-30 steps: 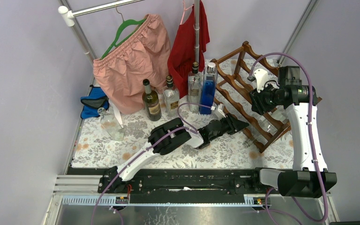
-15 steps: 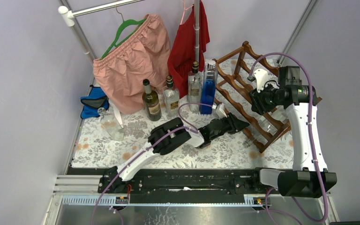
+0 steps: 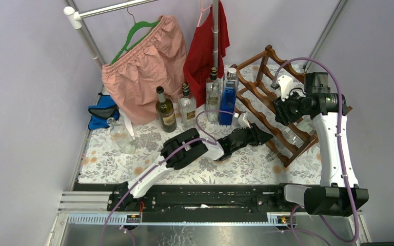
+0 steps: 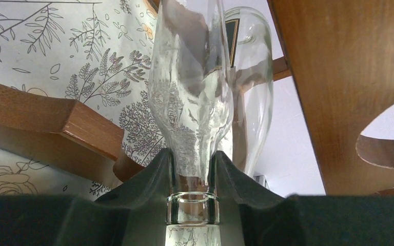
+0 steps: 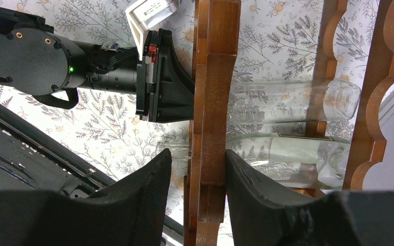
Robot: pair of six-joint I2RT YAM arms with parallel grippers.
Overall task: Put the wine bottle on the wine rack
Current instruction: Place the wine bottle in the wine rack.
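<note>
While the left claw (image 4: 192,174) is clamped on its neck, the clear wine bottle (image 4: 192,102) lies across two scalloped rails of the wine rack (image 5: 213,77), beside a second bottle (image 4: 251,77). Fingers apart, the right claw (image 5: 198,156) straddles a rack rail. A floral-cloth surface (image 3: 133,154) carries upright bottles (image 3: 187,107) between lilac walls (image 3: 25,102).

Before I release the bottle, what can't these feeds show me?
- Left wrist: clear bottle base, cut off by the top edge.
- Right wrist: left gripper's hold on the neck, hidden behind the wine rack rail.
- Right wrist: whether the right gripper touches that rail, unclear.
- Top: bottle's seating, glass too small and faint.
</note>
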